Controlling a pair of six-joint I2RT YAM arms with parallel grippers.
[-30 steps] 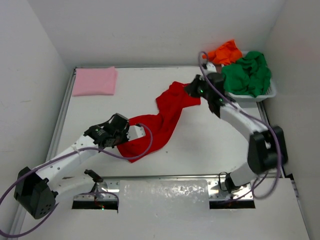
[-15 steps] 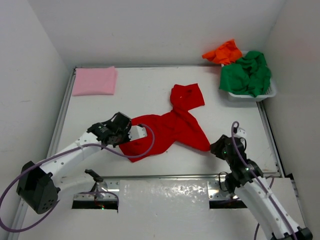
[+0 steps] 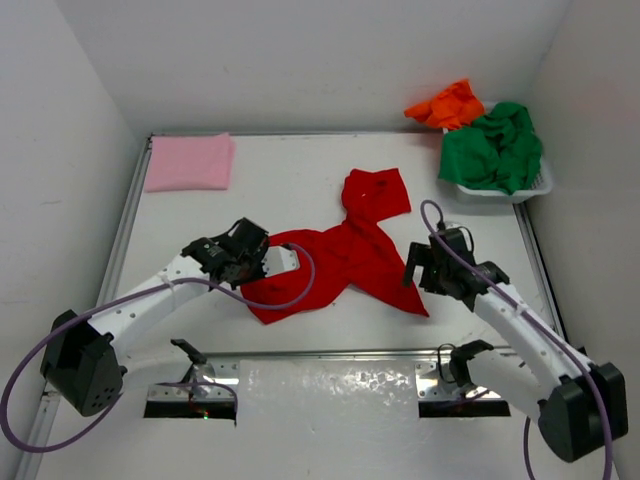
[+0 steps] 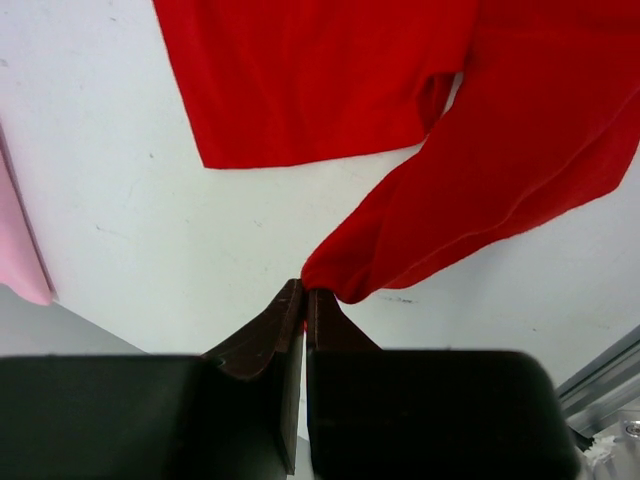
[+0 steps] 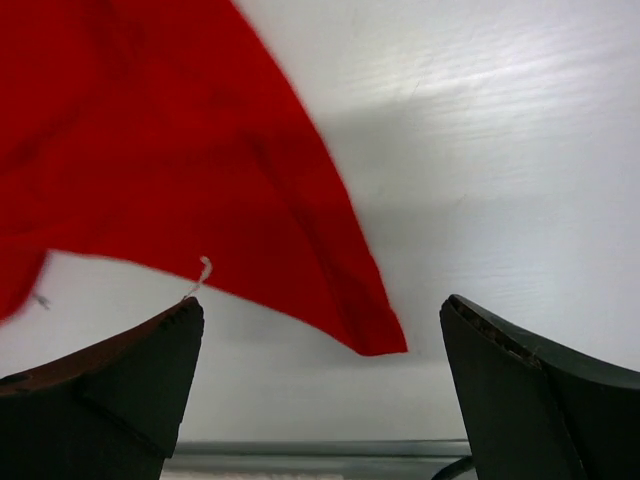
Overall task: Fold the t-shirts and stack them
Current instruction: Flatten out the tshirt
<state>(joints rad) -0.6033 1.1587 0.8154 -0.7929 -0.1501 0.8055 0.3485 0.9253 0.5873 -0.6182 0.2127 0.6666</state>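
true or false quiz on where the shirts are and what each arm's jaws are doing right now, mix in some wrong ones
1. The left gripper is shut on an edge of the red t-shirt. True.
2. The right gripper has its jaws clamped on the red t-shirt. False: the jaws stand wide open, with a corner of the shirt lying on the table between them.
3. The pink t-shirt lies folded at the table's far left corner. True.
4. The green t-shirt is spread flat on the table. False: it is bunched in the white basket.
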